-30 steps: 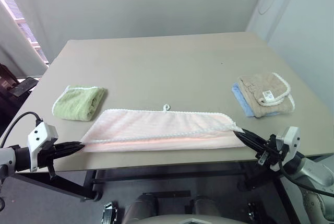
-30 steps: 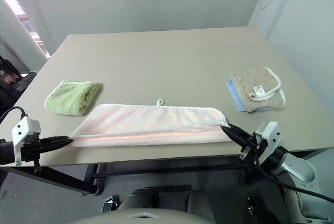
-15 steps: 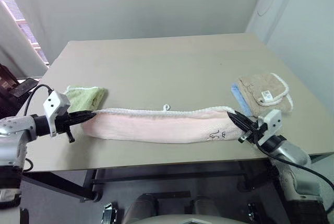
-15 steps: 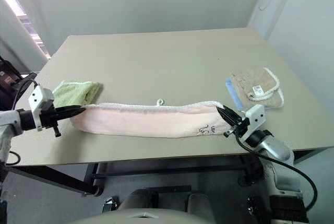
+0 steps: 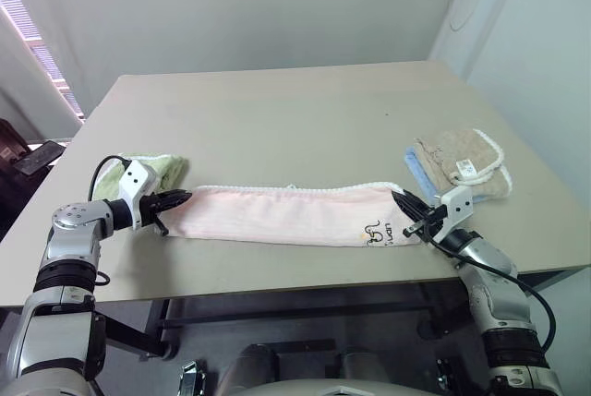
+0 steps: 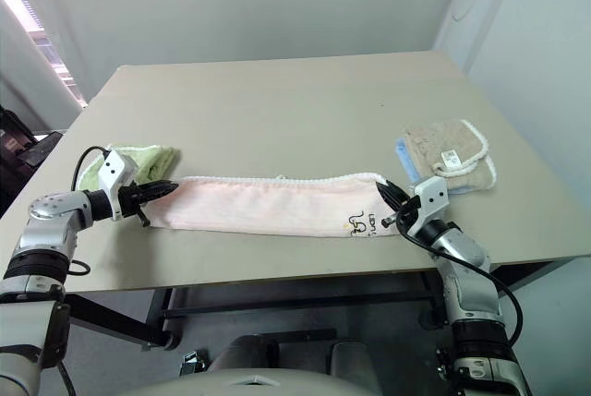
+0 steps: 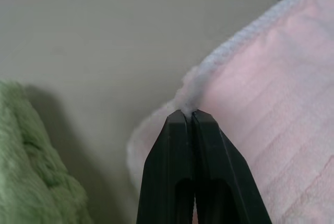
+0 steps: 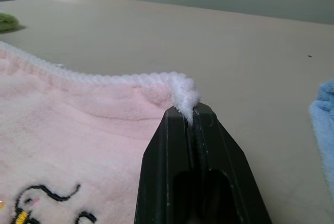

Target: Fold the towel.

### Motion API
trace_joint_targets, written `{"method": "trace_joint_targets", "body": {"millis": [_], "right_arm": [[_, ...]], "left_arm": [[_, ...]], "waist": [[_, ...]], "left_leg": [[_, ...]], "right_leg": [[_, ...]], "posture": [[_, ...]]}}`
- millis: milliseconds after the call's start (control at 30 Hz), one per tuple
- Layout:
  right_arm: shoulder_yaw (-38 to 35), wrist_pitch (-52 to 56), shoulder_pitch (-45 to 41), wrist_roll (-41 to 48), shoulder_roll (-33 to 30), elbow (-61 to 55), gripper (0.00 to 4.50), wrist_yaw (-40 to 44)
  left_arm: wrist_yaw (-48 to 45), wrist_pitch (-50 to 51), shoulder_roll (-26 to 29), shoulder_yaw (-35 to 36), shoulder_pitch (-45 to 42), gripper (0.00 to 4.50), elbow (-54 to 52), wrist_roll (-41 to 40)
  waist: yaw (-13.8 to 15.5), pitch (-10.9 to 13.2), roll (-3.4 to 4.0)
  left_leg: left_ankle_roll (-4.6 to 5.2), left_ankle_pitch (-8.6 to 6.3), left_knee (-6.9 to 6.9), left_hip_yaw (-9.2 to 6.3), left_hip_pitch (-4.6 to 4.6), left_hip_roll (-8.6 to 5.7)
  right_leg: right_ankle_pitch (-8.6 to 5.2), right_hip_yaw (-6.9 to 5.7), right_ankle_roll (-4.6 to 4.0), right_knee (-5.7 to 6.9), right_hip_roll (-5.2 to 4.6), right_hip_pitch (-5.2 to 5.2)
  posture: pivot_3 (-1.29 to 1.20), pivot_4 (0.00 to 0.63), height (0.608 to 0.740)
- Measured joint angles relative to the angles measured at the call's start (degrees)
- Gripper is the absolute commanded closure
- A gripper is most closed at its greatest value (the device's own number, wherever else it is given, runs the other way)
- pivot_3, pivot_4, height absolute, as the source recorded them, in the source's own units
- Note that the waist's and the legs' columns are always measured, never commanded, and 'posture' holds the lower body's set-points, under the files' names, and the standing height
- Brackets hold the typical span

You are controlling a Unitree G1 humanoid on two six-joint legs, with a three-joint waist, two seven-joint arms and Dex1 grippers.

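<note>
Both pincers clamp the white edging of the pink towel (image 5: 286, 216): the left pincer (image 5: 183, 198) pinches the corner at its own end, the right pincer (image 5: 404, 202) the corner at the opposite end, each with its black fingers pressed tight together on the trim. Held at both ends this way, the towel is kept stretched as a long, narrow band, doubled lengthwise, lying flat near the front edge of the desk (image 5: 295, 110), with its stitched edges lined up along the far side. A small dark embroidered motif (image 5: 379, 230) faces up close to the right pincer. The two-corner grip appears meant to keep the layers aligned while the fold is laid down, with a crosswise fold probably yet to come. Just beyond the left pincer sits a folded light green towel (image 5: 152, 168); well to the right of the pink towel, a beige white-edged towel (image 5: 462, 162) with a tag rests on a blue cloth (image 5: 416, 163), both apart from the work.
</note>
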Motion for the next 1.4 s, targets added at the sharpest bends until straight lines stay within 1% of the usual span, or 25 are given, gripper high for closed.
{"method": "trace_joint_targets", "body": {"millis": [33,100,200,333,367,400,433,533,600,700,867,1000,1100,1167,1233,1400], "right_arm": [[0.0,0.4,0.0,0.1,0.3,-0.1,4.03,-0.4],[0.0,1.7,-0.3,0.1,1.0,-0.2,3.45,-1.6],[-0.1,4.2,-0.7,0.8,1.1,-1.4,2.43,-2.2],[0.0,5.9,-1.1,1.4,0.9,-3.6,0.97,-1.6],[0.0,6.3,-1.1,1.5,0.8,-4.0,0.6,-1.6],[-0.1,7.0,-1.1,1.7,0.6,-4.4,0.21,-1.6],[-0.2,7.4,-1.1,1.8,0.3,-4.9,0.01,-1.6],[-1.5,10.6,-1.2,3.8,-0.1,-7.2,0.01,-3.0],[-3.3,14.9,-1.3,6.3,-0.8,-9.8,0.01,-4.5],[-7.8,25.8,-2.1,13.7,-1.5,-15.6,0.01,-9.2],[-17.3,48.5,-3.2,29.6,-4.5,-22.1,0.01,-21.0],[-23.7,63.3,-3.5,42.0,-6.0,-21.1,0.01,-29.7],[-27.3,74.8,-4.7,50.8,-10.8,-15.6,0.01,-35.0],[-27.8,80.8,-4.2,54.6,-14.5,-13.1,0.01,-35.3],[-28.5,84.7,-2.0,58.2,-16.7,-12.5,0.01,-35.1],[-29.3,88.5,3.9,64.5,-18.1,-12.4,0.01,-35.5]], "left_arm": [[-0.1,0.1,0.0,0.0,0.0,3.49,0.0,0.0],[0.2,0.6,0.0,0.0,-0.2,2.74,0.7,0.0],[1.5,1.2,-0.4,0.3,-1.2,1.68,1.6,0.0],[3.2,1.5,-0.8,1.8,-2.3,0.21,1.7,-0.7],[3.9,1.4,-0.8,2.3,-2.3,0.0,1.7,-1.1],[4.9,1.1,-0.8,2.6,-2.3,0.0,1.6,-1.2],[6.0,0.7,-0.9,3.0,-2.3,0.0,1.5,-1.2],[10.0,-1.2,-1.5,4.9,-2.3,0.0,0.8,-1.4],[9.9,-1.0,-1.7,5.5,-1.4,0.0,-2.5,-2.6],[6.9,1.4,-2.0,6.0,2.9,0.0,-12.1,-5.6],[2.4,11.7,-2.7,4.1,12.1,0.0,-30.2,-11.2],[0.9,18.6,-2.3,2.6,16.6,0.0,-39.2,-13.6],[0.0,22.2,-1.9,0.6,19.3,0.0,-43.6,-13.8],[-0.1,24.5,-1.4,0.0,20.3,0.0,-45.7,-13.9],[0.0,25.3,-1.4,0.0,20.3,0.0,-46.8,-14.3],[0.3,25.8,-1.6,-0.7,20.2,0.0,-47.4,-14.3]], "waist": [[0.0,0.0,0.0],[0.0,0.0,0.0],[0.0,0.0,0.0],[0.0,0.0,0.0],[0.0,0.0,0.0],[0.0,0.0,0.0],[0.0,0.0,0.0],[0.1,0.0,-0.01],[0.1,0.0,-0.01],[0.1,0.0,0.0],[0.1,0.0,0.0],[0.1,0.0,0.06],[0.0,0.0,0.09],[0.0,0.0,0.09],[0.1,0.0,0.09],[0.1,0.1,0.09]], "left_leg": [[0.0,0.0,0.02,-0.01,0.0,0.01],[0.0,0.0,0.07,-0.02,0.0,0.01],[-0.01,0.0,0.14,-0.04,0.0,0.01],[-0.01,0.0,0.14,-0.04,0.0,0.01],[-0.01,0.0,0.13,-0.04,0.0,0.01],[-0.01,0.0,0.13,-0.04,0.0,0.01],[-0.01,0.0,0.13,-0.04,0.0,0.01],[-0.01,0.0,0.15,-0.07,-0.01,0.03],[-0.01,-0.01,0.15,-0.06,-0.06,0.03],[-0.02,-0.02,0.11,-0.04,-0.1,0.02],[-0.03,-0.03,0.06,-0.06,-0.16,0.05],[-0.17,-0.11,0.09,-0.04,-0.15,0.06],[-0.16,-0.12,0.13,0.06,-0.18,0.05],[-0.14,-0.12,0.08,0.07,-0.21,0.05],[-0.07,-0.11,0.02,0.06,-0.22,0.06],[0.06,-0.07,0.0,0.1,-0.27,0.06]], "right_leg": [[-0.01,0.0,-0.03,0.0,0.0,0.0],[-0.01,0.0,-0.11,0.01,0.0,0.0],[0.01,-0.01,-0.11,0.01,0.01,-0.01],[0.01,-0.01,-0.09,0.0,0.0,-0.01],[0.02,-0.01,-0.09,0.0,0.0,-0.01],[0.02,-0.01,-0.08,0.0,0.0,-0.01],[0.02,-0.01,-0.08,0.0,0.0,-0.01],[0.02,-0.01,-0.08,0.01,0.0,-0.01],[0.02,0.0,-0.09,0.01,-0.01,0.0],[0.01,0.02,-0.11,-0.04,-0.05,0.0],[-0.01,0.04,-0.15,-0.05,-0.07,-0.05],[-0.01,0.04,-0.16,-0.07,-0.08,-0.01],[-0.01,0.08,-0.17,-0.16,-0.11,0.0],[-0.02,0.07,-0.17,-0.22,-0.11,-0.02],[-0.03,0.05,-0.17,-0.28,-0.1,-0.02],[-0.02,0.05,-0.15,-0.5,-0.1,0.02]], "posture": [[0.0,0.0,0.74],[0.0,0.0,0.74],[0.0,0.0,0.74],[0.0,0.0,0.74],[0.0,0.0,0.74],[0.0,0.0,0.74],[0.0,0.0,0.74],[0.0,0.0,0.74],[0.0,0.0,0.74],[0.0,0.0,0.74],[0.0,0.0,0.74],[0.0,0.0,0.74],[0.0,0.0,0.74],[0.0,0.0,0.74],[0.0,0.0,0.74],[0.0,0.0,0.74]]}}
